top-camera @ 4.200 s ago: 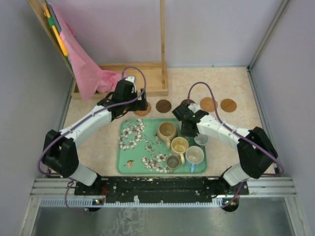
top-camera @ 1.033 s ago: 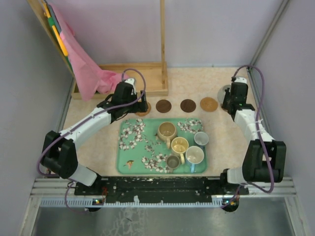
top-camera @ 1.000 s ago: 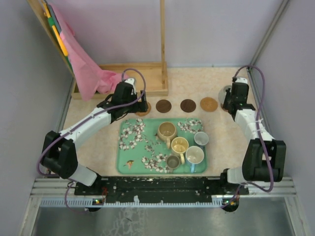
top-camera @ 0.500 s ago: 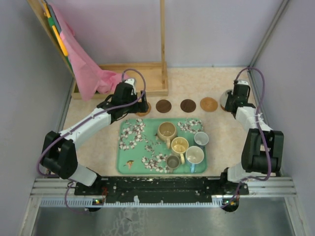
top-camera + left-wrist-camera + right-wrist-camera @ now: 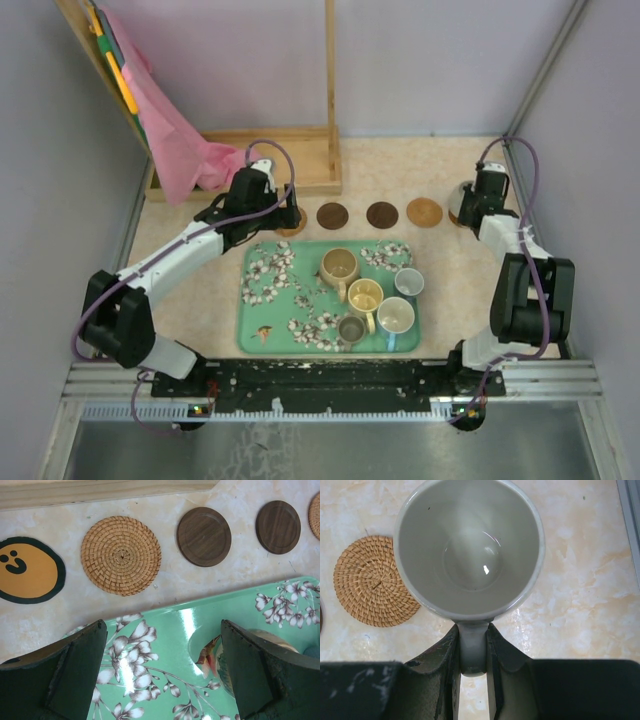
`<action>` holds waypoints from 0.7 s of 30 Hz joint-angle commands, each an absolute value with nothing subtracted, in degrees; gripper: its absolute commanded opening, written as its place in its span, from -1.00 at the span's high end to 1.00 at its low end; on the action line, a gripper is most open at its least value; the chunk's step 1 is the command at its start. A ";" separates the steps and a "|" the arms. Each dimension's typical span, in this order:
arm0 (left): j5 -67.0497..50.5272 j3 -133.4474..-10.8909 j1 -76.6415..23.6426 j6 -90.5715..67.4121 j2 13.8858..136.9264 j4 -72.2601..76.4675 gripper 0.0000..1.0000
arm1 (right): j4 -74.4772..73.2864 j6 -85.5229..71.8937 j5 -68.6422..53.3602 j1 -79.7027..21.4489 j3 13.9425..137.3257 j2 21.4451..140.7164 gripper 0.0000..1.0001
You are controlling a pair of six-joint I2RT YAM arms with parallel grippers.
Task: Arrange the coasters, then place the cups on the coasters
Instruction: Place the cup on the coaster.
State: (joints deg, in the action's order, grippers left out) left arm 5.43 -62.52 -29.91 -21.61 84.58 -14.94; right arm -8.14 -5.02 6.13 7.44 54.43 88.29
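My right gripper (image 5: 472, 632) is shut on the handle of a grey cup (image 5: 468, 547), held upright at the far right end of the coaster row (image 5: 461, 203). A woven tan coaster (image 5: 372, 582) lies just left of it; whatever is under the cup is hidden. Further left lie two dark brown coasters (image 5: 382, 214) (image 5: 332, 215). My left gripper (image 5: 162, 667) is open over the green tray's back left edge, holding nothing. Beyond it lie a woven coaster (image 5: 121, 555) and a yellow smiley coaster (image 5: 27, 570). The tray (image 5: 262, 320) holds tan (image 5: 339, 266), yellow (image 5: 365, 296), white (image 5: 396, 316), pale blue (image 5: 408, 282) and small dark (image 5: 351, 329) cups.
A wooden frame (image 5: 300, 160) with a pink cloth (image 5: 175, 140) stands at the back left, close behind my left gripper (image 5: 278, 215). The enclosure's right wall post (image 5: 520, 150) is close to my right wrist.
Four seconds ago my right gripper was over the tray; it has carried the grey cup to the row's right end, covering the coaster there. In the last second it only shifted slightly. Left arm unchanged.
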 commanded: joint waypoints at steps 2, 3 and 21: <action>5.02 -61.79 -30.17 -21.39 83.34 -13.54 -1.00 | 1.22 -4.56 6.51 8.62 58.96 88.44 1.00; 5.00 -61.83 -30.15 -21.38 83.47 -13.51 -1.00 | 1.28 -4.55 6.58 8.69 59.07 88.62 1.00; 4.96 -61.95 -30.15 -21.36 84.46 -13.37 -1.00 | 4.61 -5.95 5.84 9.57 58.16 89.18 1.00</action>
